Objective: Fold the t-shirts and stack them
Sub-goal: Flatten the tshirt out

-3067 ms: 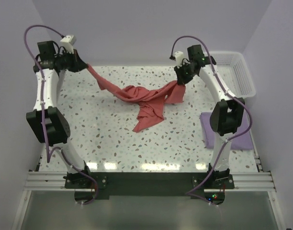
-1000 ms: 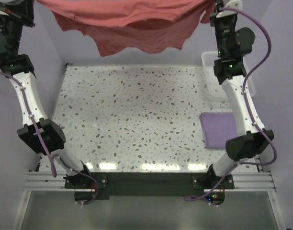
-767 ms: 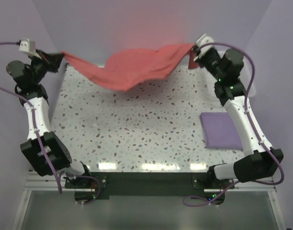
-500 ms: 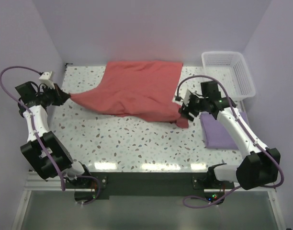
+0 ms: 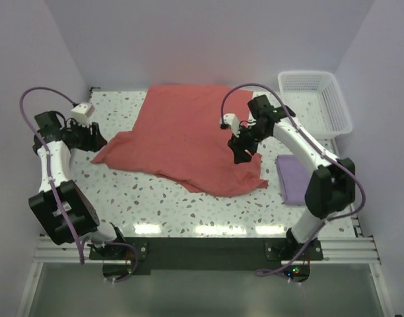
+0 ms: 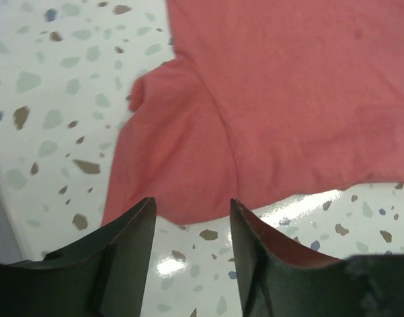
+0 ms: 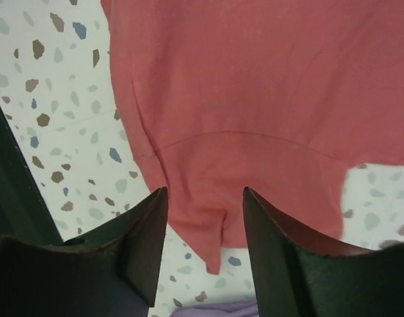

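Since a second ago the salmon t-shirt [image 5: 189,142] has dropped onto the surface [image 5: 189,206] near the folded lavender t-shirt [image 5: 292,179], with the left end effector [image 6: 192,211] and right end effector [image 7: 205,198] both spread and empty; being limp and light, it is probably best pinched at its sleeve edges.

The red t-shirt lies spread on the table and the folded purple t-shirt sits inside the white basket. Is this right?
No. In the top external view the purple t-shirt lies on the table, outside the white basket. The red t-shirt is indeed spread out.
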You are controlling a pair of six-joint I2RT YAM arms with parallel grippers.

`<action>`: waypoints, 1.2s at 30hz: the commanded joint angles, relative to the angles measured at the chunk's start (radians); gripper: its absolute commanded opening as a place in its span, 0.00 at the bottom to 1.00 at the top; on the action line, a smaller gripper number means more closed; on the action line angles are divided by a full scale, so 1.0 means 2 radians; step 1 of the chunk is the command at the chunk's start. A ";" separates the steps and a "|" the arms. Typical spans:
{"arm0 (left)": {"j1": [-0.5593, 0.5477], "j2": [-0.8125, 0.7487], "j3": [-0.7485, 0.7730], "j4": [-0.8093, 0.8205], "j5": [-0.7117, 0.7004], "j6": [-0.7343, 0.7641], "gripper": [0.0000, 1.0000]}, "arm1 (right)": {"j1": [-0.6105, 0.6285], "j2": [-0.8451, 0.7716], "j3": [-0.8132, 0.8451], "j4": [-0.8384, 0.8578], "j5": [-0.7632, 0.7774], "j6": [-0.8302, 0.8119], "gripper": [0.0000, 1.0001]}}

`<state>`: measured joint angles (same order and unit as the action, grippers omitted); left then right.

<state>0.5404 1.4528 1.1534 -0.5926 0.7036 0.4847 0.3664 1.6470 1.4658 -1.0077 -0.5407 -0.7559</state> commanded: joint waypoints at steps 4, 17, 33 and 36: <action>-0.104 0.027 -0.026 -0.048 -0.066 0.045 0.49 | 0.052 0.061 0.040 -0.056 -0.023 0.027 0.40; -0.142 0.113 -0.024 -0.044 -0.182 0.089 0.71 | 0.173 0.100 -0.055 0.096 0.105 0.106 0.66; -0.144 0.170 0.111 -0.232 -0.180 0.240 0.00 | 0.173 0.121 0.007 -0.041 0.038 0.034 0.06; -0.145 0.229 0.226 -0.280 -0.139 0.228 0.00 | 0.129 0.176 0.077 -0.103 0.023 -0.004 0.04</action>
<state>0.2527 1.8343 1.3716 -0.9989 0.3073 0.8890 0.7025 1.9419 1.4628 -1.0225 -0.3939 -0.6525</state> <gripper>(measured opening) 0.027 0.051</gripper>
